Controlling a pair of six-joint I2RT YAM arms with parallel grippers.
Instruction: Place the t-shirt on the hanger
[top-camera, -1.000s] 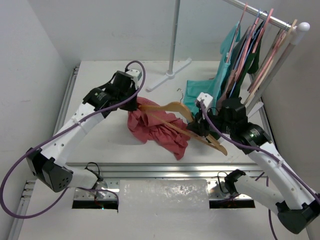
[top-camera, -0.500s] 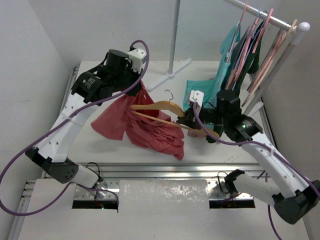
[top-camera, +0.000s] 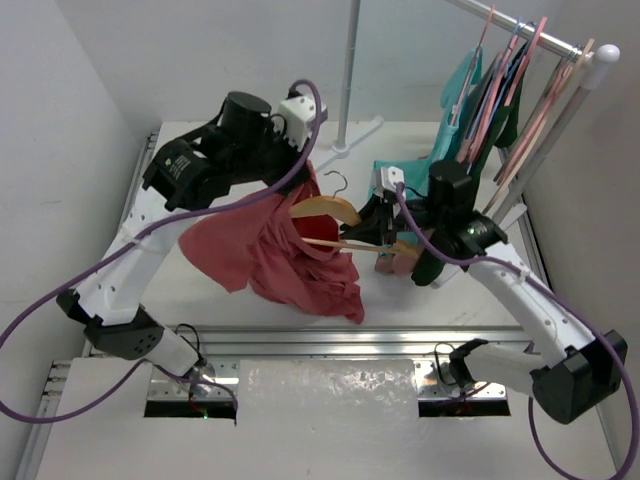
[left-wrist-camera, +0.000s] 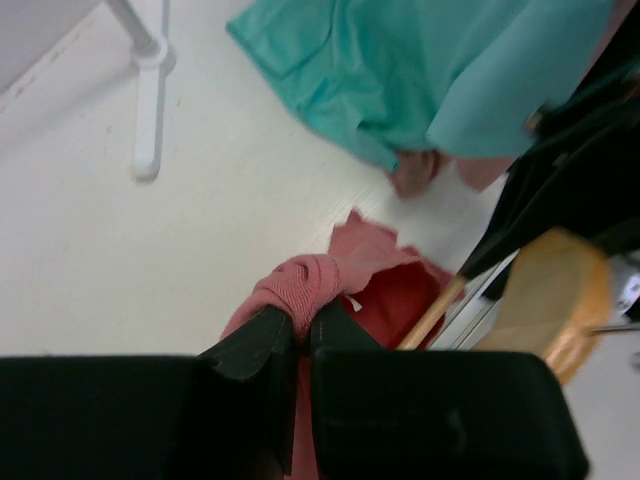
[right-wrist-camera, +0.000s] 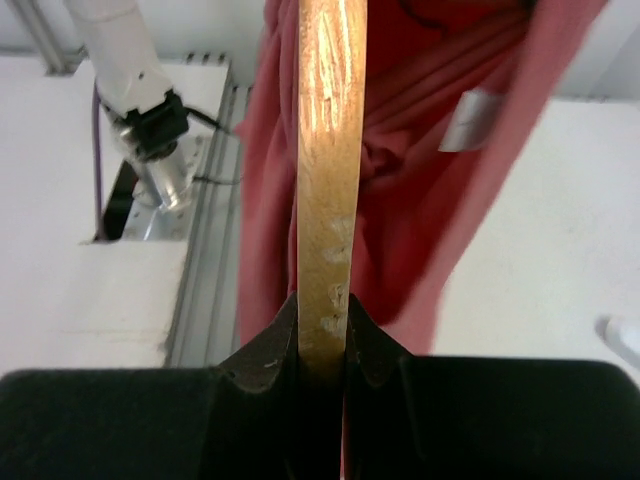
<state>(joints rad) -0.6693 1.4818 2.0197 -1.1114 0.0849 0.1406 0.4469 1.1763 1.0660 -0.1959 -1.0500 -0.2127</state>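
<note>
The coral-red t-shirt (top-camera: 270, 255) hangs in the air from my left gripper (top-camera: 303, 168), which is shut on its ribbed collar (left-wrist-camera: 300, 290). The cloth drapes down to the table. The wooden hanger (top-camera: 325, 208) with its silver hook (top-camera: 338, 182) is held up beside the shirt, one arm partly inside the cloth. My right gripper (top-camera: 385, 232) is shut on the hanger's other arm (right-wrist-camera: 330, 180); red fabric (right-wrist-camera: 420, 180) hangs right behind it. The hanger's crossbar (left-wrist-camera: 435, 312) shows in the left wrist view.
A clothes rail (top-camera: 520, 25) at the back right carries pink hangers, a teal shirt (top-camera: 440, 165) and a dark green garment. The rail's white foot (top-camera: 335, 150) stands on the table behind the shirt. The metal table edge (top-camera: 300, 340) runs along the front.
My left gripper has risen and moved right, lifting the shirt off the table so it hangs. My right gripper has raised the hanger and carried it left towards the shirt.
</note>
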